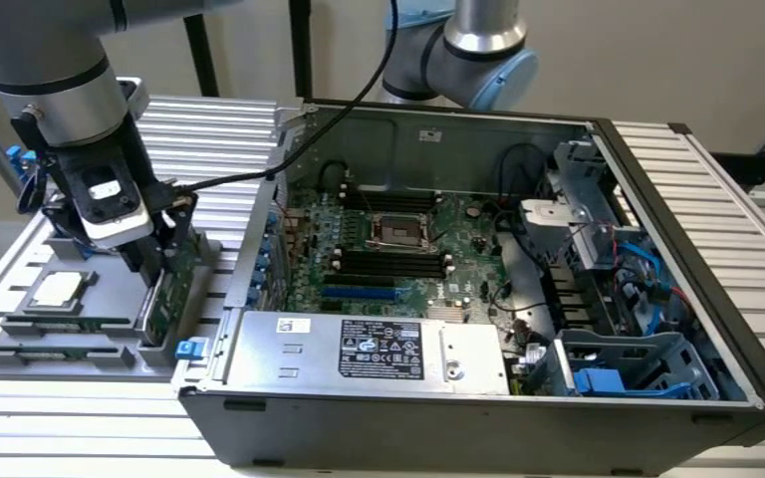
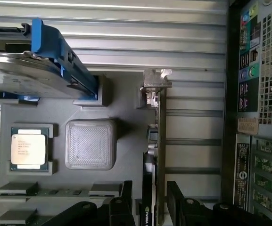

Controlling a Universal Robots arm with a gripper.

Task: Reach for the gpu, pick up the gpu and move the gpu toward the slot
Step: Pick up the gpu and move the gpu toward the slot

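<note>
Green gpu (image 2: 161, 136) stands on edge in a grey holder tray (image 2: 126, 155), directly between the gripper's (image 2: 150, 186) two black fingers (image 2: 126, 205), which straddle it, parted, not clamped.

At nine o'clock from the computer case (image 1: 462, 433) in my exterior view, the gripper (image 1: 156, 254) body covers the upper part of the gpu (image 1: 159, 299), so I can't see from there where its tips sit. On the wrist view, the gripper's finger bases and one end of the card run off the frame, and so does the hard drive (image 2: 27, 75). The print on the power supply label (image 1: 380, 349) is too small for me to read.
</note>
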